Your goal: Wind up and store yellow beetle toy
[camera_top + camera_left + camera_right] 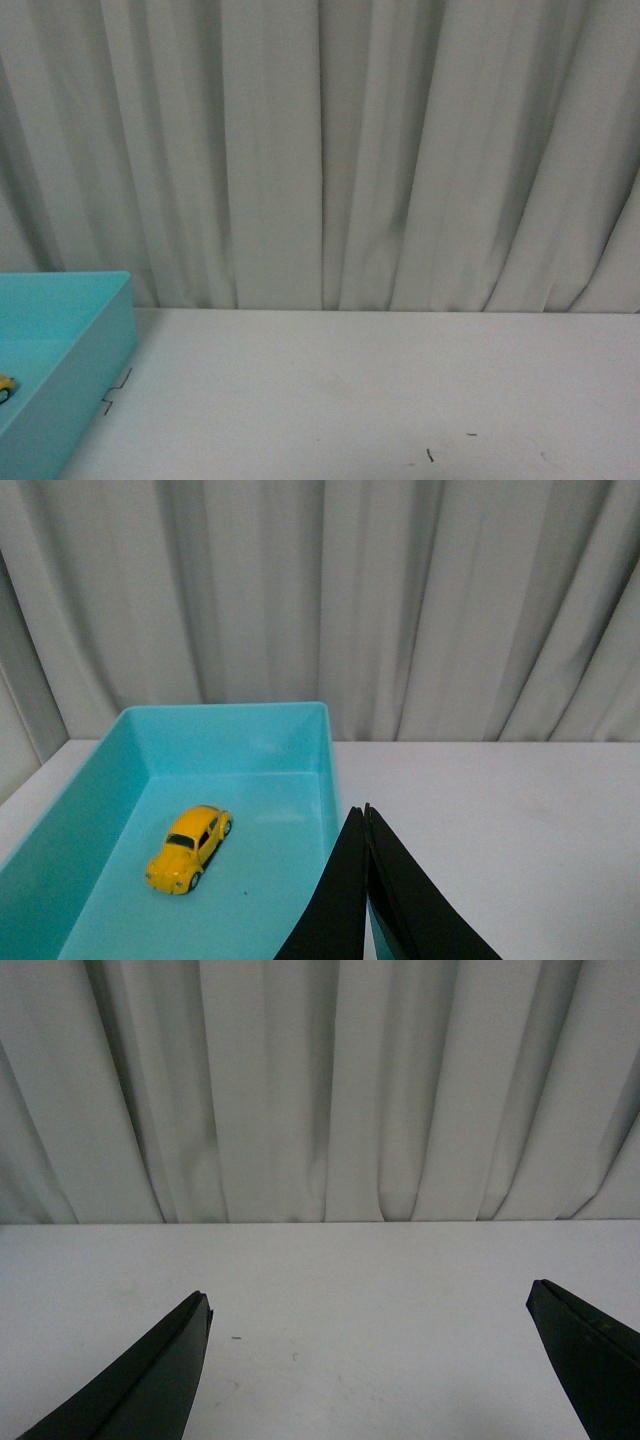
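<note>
One yellow beetle toy (pixel 189 849) sitting on floor of teal bin (pixel 226 720), on its wheels. Left gripper (pixel 365 815) pinched closed, empty, above bin edge. Right gripper (pixel 370 1310) spread wide, empty. Probably light, rigid, glossy-slick; best pinched across doors.
</note>
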Tool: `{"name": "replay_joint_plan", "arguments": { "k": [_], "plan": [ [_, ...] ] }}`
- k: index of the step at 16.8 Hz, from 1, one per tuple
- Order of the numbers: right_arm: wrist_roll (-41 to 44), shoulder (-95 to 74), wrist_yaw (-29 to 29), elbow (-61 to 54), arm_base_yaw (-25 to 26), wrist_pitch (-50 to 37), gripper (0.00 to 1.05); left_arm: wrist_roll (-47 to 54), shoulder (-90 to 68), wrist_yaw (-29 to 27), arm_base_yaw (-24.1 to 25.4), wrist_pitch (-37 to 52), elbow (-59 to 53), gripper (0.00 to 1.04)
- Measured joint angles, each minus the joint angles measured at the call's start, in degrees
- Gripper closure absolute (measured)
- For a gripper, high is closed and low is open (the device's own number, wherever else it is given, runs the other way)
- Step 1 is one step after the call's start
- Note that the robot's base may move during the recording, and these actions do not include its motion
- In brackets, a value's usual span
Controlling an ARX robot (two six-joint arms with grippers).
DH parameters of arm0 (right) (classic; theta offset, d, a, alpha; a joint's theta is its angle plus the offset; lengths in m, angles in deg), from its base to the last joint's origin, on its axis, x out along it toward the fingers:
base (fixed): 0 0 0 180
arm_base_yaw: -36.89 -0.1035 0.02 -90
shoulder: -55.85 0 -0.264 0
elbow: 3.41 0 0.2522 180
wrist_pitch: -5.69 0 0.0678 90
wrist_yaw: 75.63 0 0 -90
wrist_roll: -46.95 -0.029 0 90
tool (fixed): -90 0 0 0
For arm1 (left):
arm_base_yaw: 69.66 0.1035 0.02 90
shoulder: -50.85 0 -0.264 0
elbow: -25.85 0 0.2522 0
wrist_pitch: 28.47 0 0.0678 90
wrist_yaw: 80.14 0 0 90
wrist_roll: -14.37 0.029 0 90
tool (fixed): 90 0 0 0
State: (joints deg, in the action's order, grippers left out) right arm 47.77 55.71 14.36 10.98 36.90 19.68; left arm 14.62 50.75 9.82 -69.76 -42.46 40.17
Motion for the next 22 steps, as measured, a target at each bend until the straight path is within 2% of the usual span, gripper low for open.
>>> {"name": "replay_joint_plan", "arguments": {
  "k": [3,5,7,9,10,11,22],
  "plan": [
    [0.00,0.00,0.00,0.00,0.00,-0.02,0.07,0.00,0.00,0.00,0.00,0.02,0.00,1.03],
    [0.00,0.00,0.00,0.00,0.00,-0.02,0.07,-0.07,0.00,0.00,0.00,0.02,0.00,0.92],
    [0.00,0.00,0.00,0.00,0.00,-0.02,0.07,-0.07,0.00,0.00,0.00,0.02,0.00,0.60],
    [0.00,0.00,0.00,0.00,0.00,-0.04,0.07,-0.07,0.00,0.00,0.00,0.00,0.00,0.38],
    [0.00,0.00,0.00,0.00,0.00,-0.02,0.07,-0.07,0.00,0.00,0.00,0.02,0.00,0.20],
    [0.02,0.00,0.00,0.00,0.00,-0.04,0.07,-0.07,0.00,0.00,0.00,0.02,0.00,0.08],
    [0.02,-0.07,0.00,0.00,0.00,-0.07,0.07,-0.07,0.00,-0.02,0.00,0.09,0.00,0.07]
  ]
}}
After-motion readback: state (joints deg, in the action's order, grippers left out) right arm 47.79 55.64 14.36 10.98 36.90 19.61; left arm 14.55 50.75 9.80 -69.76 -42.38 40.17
